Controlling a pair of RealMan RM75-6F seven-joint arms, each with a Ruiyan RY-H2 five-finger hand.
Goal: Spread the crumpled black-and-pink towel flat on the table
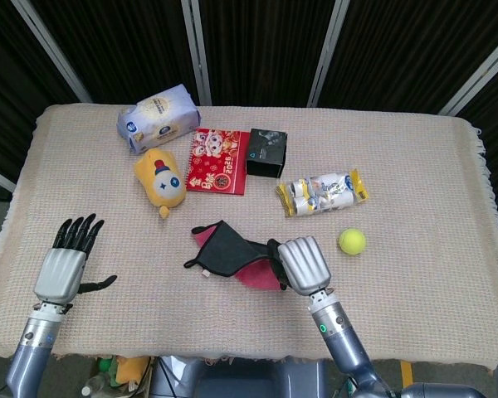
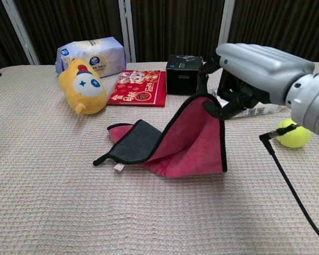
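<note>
Right hand (image 2: 244,79) pinches the black-and-pink towel's (image 2: 173,141) lifted corner, pink underside showing; left hand (image 1: 66,264) hovers, fingers spread.

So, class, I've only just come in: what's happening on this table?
The robot's right hand pinches one edge of the black-and-pink towel and holds it up off the table, pink side showing in the chest view. The towel's other end lies on the cloth, partly folded, so it is not yet flat. The left hand hovers open near the table's left edge, holding nothing. A tennis ball sits to the right of the towel.
</note>
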